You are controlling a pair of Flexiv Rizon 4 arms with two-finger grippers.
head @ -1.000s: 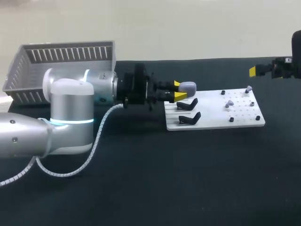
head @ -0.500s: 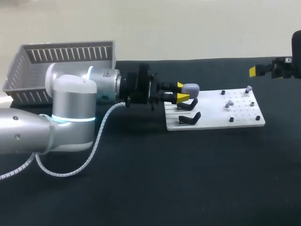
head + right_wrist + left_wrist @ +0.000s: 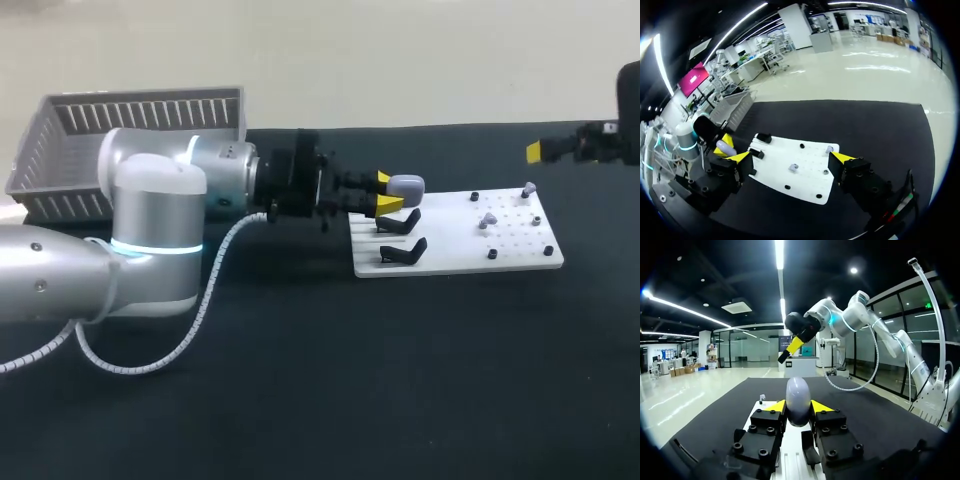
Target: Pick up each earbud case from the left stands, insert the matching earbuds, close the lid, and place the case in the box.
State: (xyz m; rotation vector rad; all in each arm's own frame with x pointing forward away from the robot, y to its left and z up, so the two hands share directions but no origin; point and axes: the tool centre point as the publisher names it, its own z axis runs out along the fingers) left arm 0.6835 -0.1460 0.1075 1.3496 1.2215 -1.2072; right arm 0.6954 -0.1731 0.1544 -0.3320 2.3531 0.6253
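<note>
Stretching across most of the scene was the black table (image 3: pixel 400 380), and over its left half lay the bulky silver left arm (image 3: pixel 150 230), coming in from the left and pointing toward the middle. Behind that arm, at the table's far left corner, sat the grey slatted box (image 3: pixel 60 150). Right of centre lay a white board (image 3: pixel 520 255), flat on the table.

The left gripper (image 3: pixel 386 192) hung at the board's left end, its yellow-tipped fingers clamped from both sides on a pale lavender earbud case (image 3: pixel 405 185). In the left wrist view the case (image 3: pixel 798 401) stood on end between the two tips, with its lid closed. It was held just beyond two empty black stands (image 3: pixel 400 220) that stood one in front of the other on the board's left part.

The right gripper (image 3: pixel 790 158) hovered over the table's far right side, well apart from the board, with its fingers spread wide.

Smallest of all, two grey earbuds (image 3: pixel 488 217) stood on the right part of the board, among small black pegs.
</note>
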